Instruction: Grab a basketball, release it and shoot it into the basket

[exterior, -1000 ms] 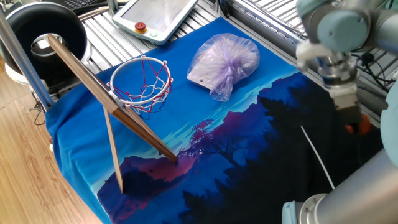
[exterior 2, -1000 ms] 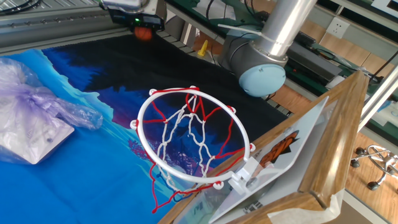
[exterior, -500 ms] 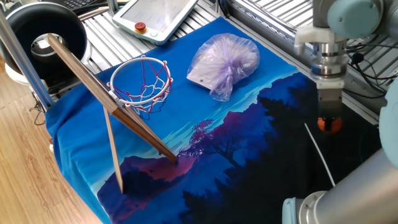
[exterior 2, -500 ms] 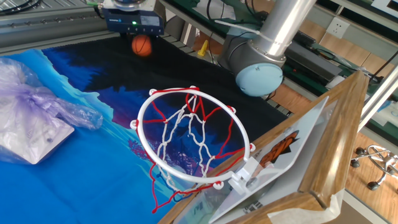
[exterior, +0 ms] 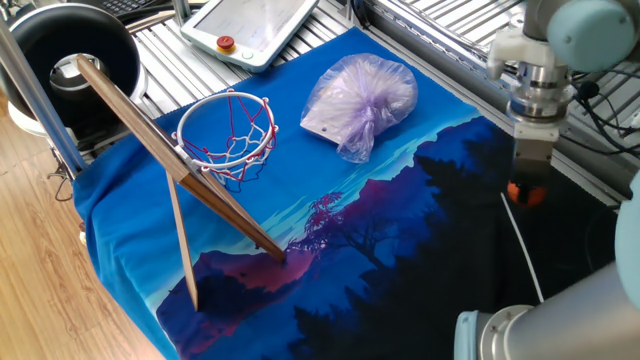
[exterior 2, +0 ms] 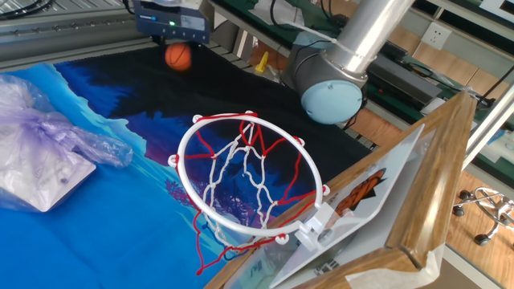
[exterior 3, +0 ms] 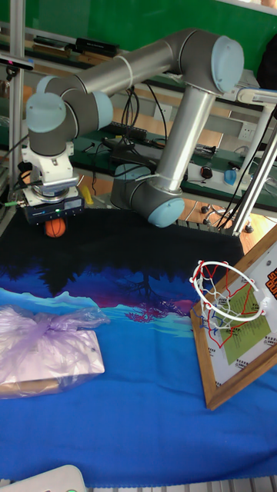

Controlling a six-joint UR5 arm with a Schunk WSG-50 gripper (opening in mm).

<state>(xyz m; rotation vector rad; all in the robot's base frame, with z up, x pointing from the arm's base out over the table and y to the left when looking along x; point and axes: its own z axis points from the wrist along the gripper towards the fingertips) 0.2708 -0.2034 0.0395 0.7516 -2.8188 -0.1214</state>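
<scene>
My gripper (exterior 3: 52, 224) pinches the ball (exterior 3: 53, 227) between its jaws, above the dark far edge of the cloth (exterior: 300, 230). The ball sits directly under the wrist, half hidden by the gripper body. The hoop (exterior 2: 247, 175) is well apart, beyond the plastic bag (exterior: 360, 103). To shoot well, I judge I should line up with the rim and let go cleanly.
</scene>
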